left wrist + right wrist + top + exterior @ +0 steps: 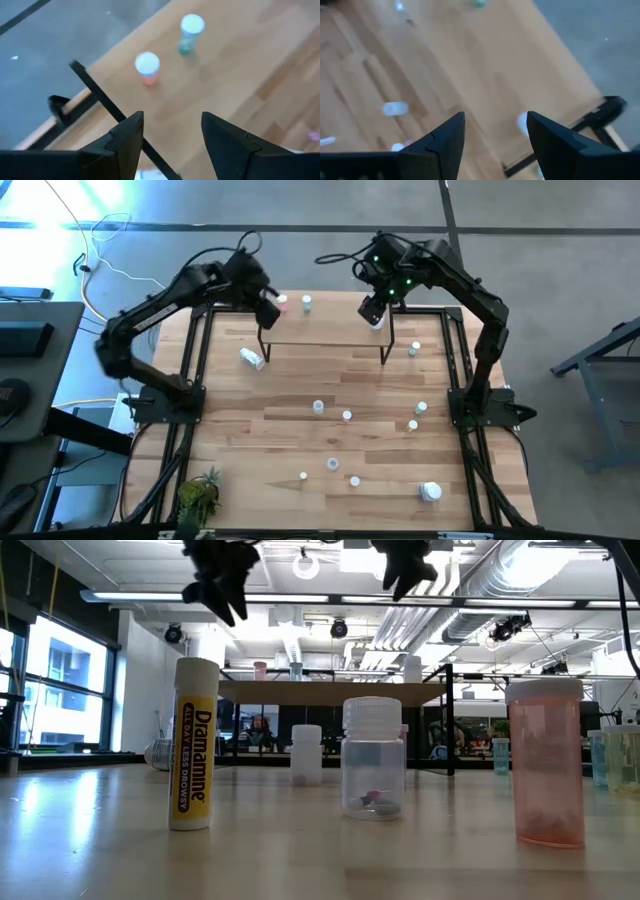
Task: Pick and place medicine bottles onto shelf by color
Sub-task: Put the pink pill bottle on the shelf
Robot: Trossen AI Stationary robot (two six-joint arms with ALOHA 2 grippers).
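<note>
Wood, plastic and dark metal
Tabletop of smooth pale wooden planks; shelf board of light wood on thin matt black metal legs; bottles of glossy translucent plastic; gripper fingers matt black

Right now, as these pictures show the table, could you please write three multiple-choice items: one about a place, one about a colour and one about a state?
1. Where does the potted plant stand?
A) in the middle of the table
B) at a table corner on the left arm's side
C) on the floor

2. Which colours are the two bottles on the shelf ahead of the left gripper?
A) pink and green
B) both yellow
C) blue and black

3. How is the left gripper?
A) shut on a bottle
B) open and empty
C) shut and empty

Answers:
1 B: the high view shows it at that corner.
2 A: the left wrist view shows a pink bottle and a green bottle.
3 B: its fingers stand apart with nothing between them.
</note>
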